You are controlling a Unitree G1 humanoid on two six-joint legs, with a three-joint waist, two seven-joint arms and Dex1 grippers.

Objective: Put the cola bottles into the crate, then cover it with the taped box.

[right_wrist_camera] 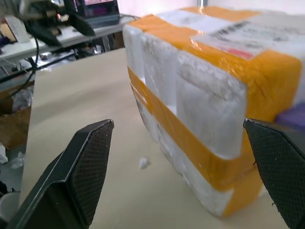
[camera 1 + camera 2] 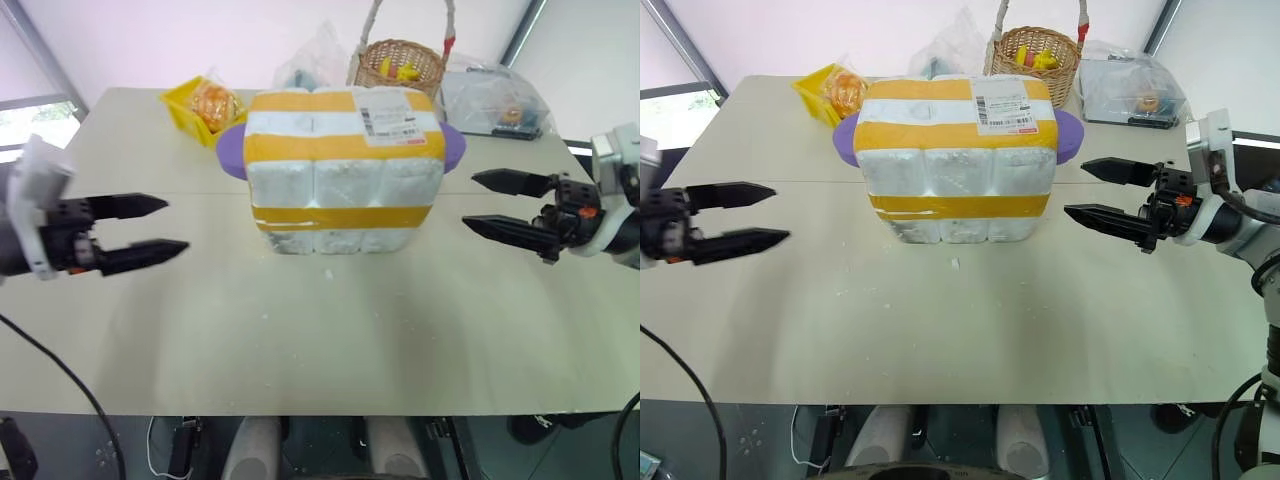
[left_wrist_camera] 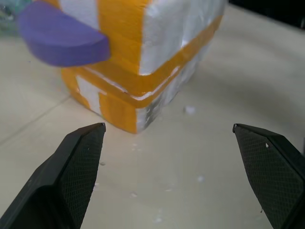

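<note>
The taped box (image 2: 345, 170) stands at the worktop's (image 2: 330, 330) centre, set down over the crate (image 3: 119, 107), whose taped band shows at its base. The bottles are hidden, presumably inside, so the task looks finished. The left gripper (image 2: 150, 228) at nine o'clock and the right gripper (image 2: 490, 205) at three o'clock flank it, fingers released and empty. The shipping label (image 2: 390, 118) carries a barcode; its print is unreadable.
</note>
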